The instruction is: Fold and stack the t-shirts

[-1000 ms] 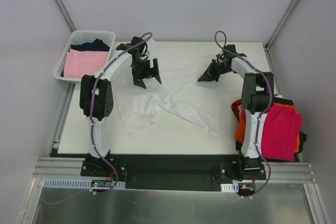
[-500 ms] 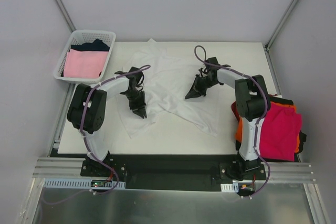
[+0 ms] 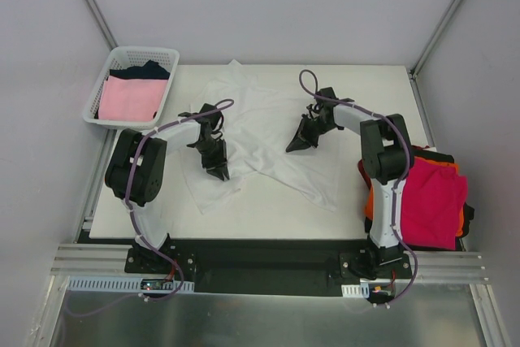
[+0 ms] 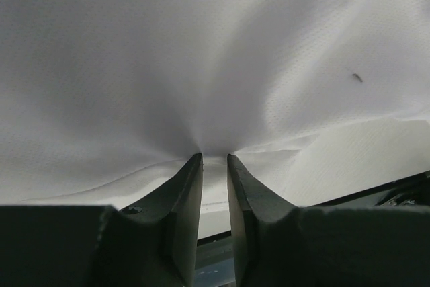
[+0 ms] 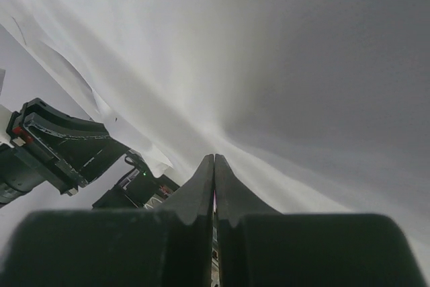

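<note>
**Left gripper** (image 4: 213, 158): clenched on a pinch of the white t-shirt (image 3: 272, 115), with the cloth puckering into its fingertips. A second ago it hung wide open over the far part of the shirt. It has since come nearer and lower and has closed on the shirt's left near portion.

**Right gripper** (image 5: 214, 158): fingers pressed fully together and holding nothing, just above the same shirt. It has slid toward the centre since a second ago, with its fingers still shut.

**White t-shirt:** lies crumpled and unfolded across the middle of the table (image 3: 370, 87), with both grippers over it. One grasp now holds it, so in my judgement the spreading or first fold can begin. The fold itself is not yet made.

**Other stock:**
- A magenta-red t-shirt (image 3: 435, 201) lies over an orange t-shirt (image 3: 372, 202) at the right edge, beside the right arm.
- A pale pink t-shirt (image 3: 130, 97) and a navy t-shirt (image 3: 146, 69) sit in the basket (image 3: 91, 107) at far left.
</note>
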### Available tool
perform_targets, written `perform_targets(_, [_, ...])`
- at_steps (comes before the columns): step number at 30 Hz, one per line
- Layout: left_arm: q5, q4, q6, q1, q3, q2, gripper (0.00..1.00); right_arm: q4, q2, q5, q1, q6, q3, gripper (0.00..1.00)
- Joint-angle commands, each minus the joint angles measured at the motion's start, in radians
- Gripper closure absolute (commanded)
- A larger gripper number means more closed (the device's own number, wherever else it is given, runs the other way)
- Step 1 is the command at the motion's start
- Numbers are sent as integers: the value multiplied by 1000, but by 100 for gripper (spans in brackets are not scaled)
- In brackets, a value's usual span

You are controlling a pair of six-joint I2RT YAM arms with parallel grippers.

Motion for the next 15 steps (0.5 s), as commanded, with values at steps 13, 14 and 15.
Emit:
perform_targets(13, [-12, -14, 15, 22, -70, 9, 80, -73, 90, -14, -96, -40, 160, 99])
perform_targets(14, [-10, -18, 13, 23, -75, 1, 80, -78, 96, -12, -107, -43, 172, 99])
perform_targets(15, [-8, -20, 9, 23, -80, -3, 80, -83, 107, -15, -128, -45, 190, 99])
